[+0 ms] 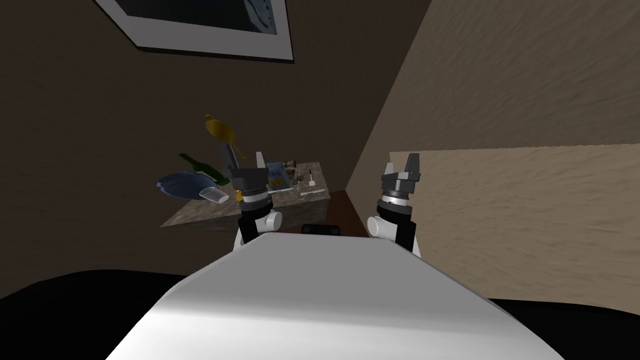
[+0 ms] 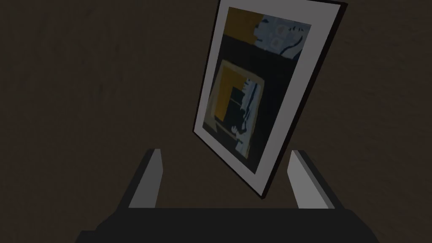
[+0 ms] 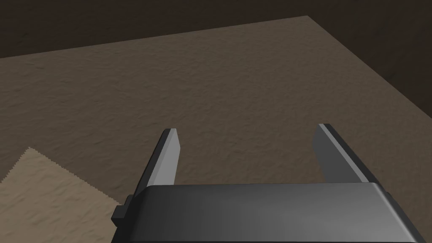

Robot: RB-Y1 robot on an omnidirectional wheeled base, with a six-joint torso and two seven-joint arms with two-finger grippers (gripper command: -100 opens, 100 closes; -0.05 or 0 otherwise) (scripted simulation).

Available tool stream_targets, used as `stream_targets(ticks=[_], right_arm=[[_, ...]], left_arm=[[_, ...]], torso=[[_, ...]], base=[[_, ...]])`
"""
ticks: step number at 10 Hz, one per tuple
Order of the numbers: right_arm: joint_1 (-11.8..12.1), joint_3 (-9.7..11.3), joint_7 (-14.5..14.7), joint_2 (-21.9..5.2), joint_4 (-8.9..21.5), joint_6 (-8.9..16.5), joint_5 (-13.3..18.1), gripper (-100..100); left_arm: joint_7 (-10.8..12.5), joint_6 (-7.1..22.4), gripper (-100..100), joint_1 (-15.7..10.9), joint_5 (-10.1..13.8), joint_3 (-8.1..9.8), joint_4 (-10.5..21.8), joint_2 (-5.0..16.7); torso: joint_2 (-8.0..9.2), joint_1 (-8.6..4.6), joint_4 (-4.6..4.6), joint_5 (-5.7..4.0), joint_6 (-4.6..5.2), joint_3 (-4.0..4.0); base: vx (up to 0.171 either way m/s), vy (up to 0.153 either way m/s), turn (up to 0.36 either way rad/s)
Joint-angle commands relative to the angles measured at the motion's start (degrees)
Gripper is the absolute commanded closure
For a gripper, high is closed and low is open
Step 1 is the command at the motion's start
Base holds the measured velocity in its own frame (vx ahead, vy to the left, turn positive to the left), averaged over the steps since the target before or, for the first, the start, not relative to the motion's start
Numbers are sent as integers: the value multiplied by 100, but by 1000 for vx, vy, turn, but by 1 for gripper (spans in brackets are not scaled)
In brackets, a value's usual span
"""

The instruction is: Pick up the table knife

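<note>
A thin, pale sliver, probably the table knife (image 1: pixel 311 192), lies flat near the right edge of a mottled grey-brown stone-topped table (image 1: pixel 200 215) at the centre of the head view. Likely light, stiff and slick, it suits a pinch across the handle. The left gripper (image 1: pixel 245 164) and right gripper (image 1: pixel 400 167) flank it, raised, fingers wide apart and empty.

Dim room. Dark brown wall (image 1: pixel 94 125) with white-framed picture (image 1: pixel 206 34), tan textured wall (image 1: pixel 531 81) at right, marbled tabletop (image 1: pixel 200 215) near corner, reddish-brown floor (image 1: pixel 340 209).
</note>
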Motion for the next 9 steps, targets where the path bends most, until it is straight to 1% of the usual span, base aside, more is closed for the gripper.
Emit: stream_targets(ticks=[1,3,6,8,9], right_arm=[[0,0,0,0,0,0,0,0],[0,0,0,0,0,0,0,0],[0,1,0,1,0,0,0,0],[0,1,0,1,0,0,0,0],[0,1,0,1,0,0,0,0]], left_arm=[[-37,80,-100,-1,10,34,-10,198],[-122,272,-100,2,36,114,-30,483],[-329,750,-100,22,116,304,-70,861],[-509,1100,-100,53,202,468,-96,1067],[-509,1181,-100,53,202,468,-96,1067]], torso=[[0,0,0,0,0,0],[-2,-10,0,-2,-1,-1],[-9,-31,-2,-7,0,-5],[-10,-46,-2,-10,0,-6],[-14,-52,-3,-12,0,-8]], base=[[2,-15,31],[8,-44,51],[22,-90,68],[31,-133,79],[20,-97,35]])
